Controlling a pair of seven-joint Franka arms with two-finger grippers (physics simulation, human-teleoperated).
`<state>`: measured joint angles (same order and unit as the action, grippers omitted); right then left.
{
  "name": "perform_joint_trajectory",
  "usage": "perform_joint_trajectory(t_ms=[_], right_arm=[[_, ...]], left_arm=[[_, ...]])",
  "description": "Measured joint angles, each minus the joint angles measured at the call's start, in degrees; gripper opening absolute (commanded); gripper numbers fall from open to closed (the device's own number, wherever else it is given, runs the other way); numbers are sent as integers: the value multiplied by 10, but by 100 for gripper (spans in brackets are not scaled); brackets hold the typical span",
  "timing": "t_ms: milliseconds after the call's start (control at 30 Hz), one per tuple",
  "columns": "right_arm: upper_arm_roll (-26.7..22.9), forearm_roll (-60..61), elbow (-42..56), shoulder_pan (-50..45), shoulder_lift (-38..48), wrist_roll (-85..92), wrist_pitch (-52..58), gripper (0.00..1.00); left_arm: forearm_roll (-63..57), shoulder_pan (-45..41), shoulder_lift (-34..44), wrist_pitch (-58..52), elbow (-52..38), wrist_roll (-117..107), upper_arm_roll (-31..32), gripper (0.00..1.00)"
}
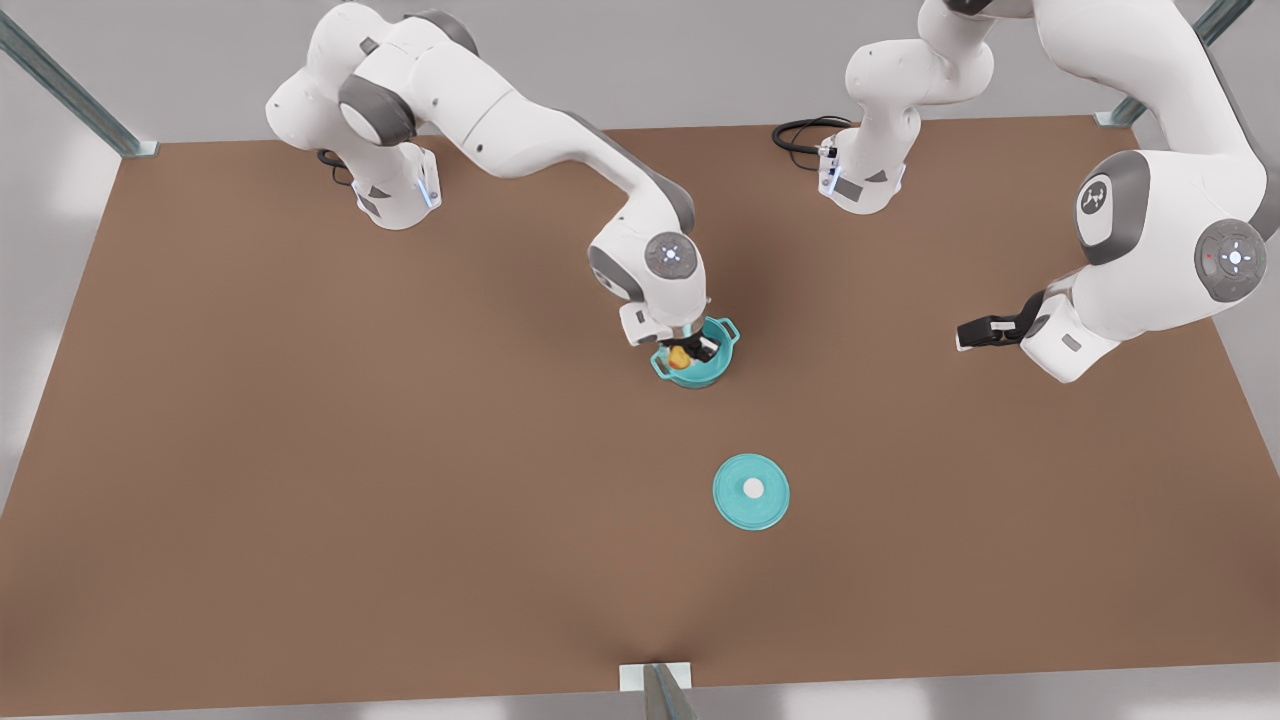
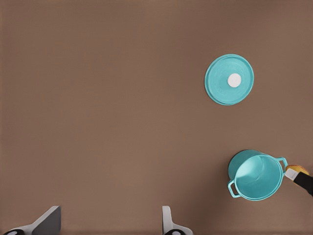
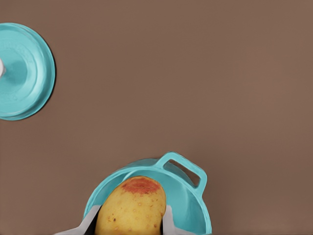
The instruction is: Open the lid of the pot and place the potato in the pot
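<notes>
Brown tabletop carries the pot, over whose mouth the right gripper clasps the potato, so releasing comes next, while the pot lid lies off at five o'clock and the left gripper waits spread, the left wrist view revealing the pot's bare interior.

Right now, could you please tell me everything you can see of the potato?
The potato is a small yellow-orange lump with a reddish patch at one end, skin speckled. The right gripper holds it between its fingers, over the open teal pot, not yet released.
</notes>
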<state>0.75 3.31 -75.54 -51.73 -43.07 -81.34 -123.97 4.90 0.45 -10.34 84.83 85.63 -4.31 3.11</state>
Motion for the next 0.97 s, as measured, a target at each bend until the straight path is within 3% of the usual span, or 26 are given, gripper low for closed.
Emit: perform_joint_trajectory(t_ms=[133, 433, 467, 500, 533, 700, 767, 900, 967], right_arm=[[-6, 1, 55, -16, -42, -36, 1, 46], [-5, 18, 69, -43, -54, -98, 3, 46], [-5, 20, 69, -43, -54, -104, 3, 50], [-5, 21, 69, -44, -54, -108, 4, 82], [-6, 22, 69, -44, -54, -112, 5, 100], [-21, 24, 69, -42, -39, -126, 14, 100], [-32, 24, 68, 27, 10, -121, 42, 100], [-36, 18, 69, 325, 108, -49, 147, 100], [-36, 6, 52, 420, 136, 11, 194, 100]], left_arm=[[-2, 0, 0, 0, 0, 0, 0, 100], [-4, -2, -3, 1, -5, -3, 1, 100], [-6, -3, -5, 2, -8, -4, 1, 100], [-8, -2, -7, 3, -10, -5, 2, 100], [-9, -2, -8, 4, -11, -5, 3, 100], [-12, -3, -10, 6, -12, -8, 5, 100], [-13, -3, -10, 7, -12, -9, 6, 100], [-13, -3, -10, 7, -12, -10, 6, 100], [-13, -3, -10, 8, -12, -11, 6, 100]])
